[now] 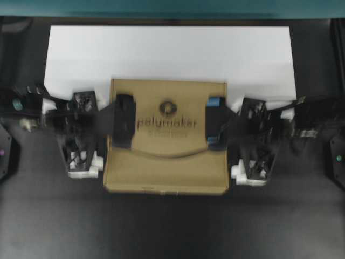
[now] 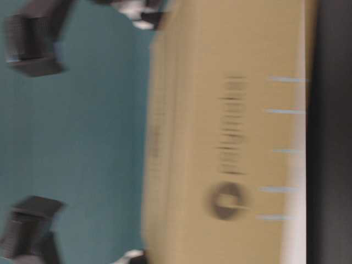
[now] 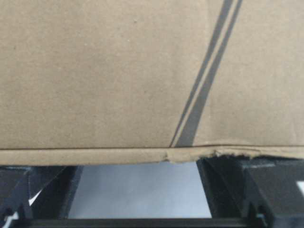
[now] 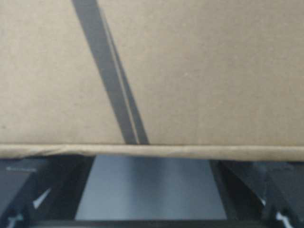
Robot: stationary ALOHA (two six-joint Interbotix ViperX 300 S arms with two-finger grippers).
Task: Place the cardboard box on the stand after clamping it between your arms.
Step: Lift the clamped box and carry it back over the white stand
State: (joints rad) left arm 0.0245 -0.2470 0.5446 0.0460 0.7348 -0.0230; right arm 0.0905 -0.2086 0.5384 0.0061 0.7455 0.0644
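Observation:
The brown cardboard box (image 1: 167, 162) with its dark "polymaker" print sits between my two arms, and its far edge overlaps the front of the white stand (image 1: 167, 54). My left gripper (image 1: 124, 121) reaches in over the box's left side and my right gripper (image 1: 215, 123) over its right side. Both stand wide open, so the box is pinched between the arms and not inside either pair of jaws. The left wrist view is filled by the box (image 3: 118, 71), whose near edge meets a black finger (image 3: 237, 185). The right wrist view is likewise filled by the box (image 4: 190, 71), which meets a finger (image 4: 247, 185). In the table-level view the box (image 2: 231, 137) is blurred.
The dark table (image 1: 161, 226) runs in front of the box and beside both arms. The stand's wide white top stretches behind the box to left and right. A teal wall (image 1: 172, 6) closes the back.

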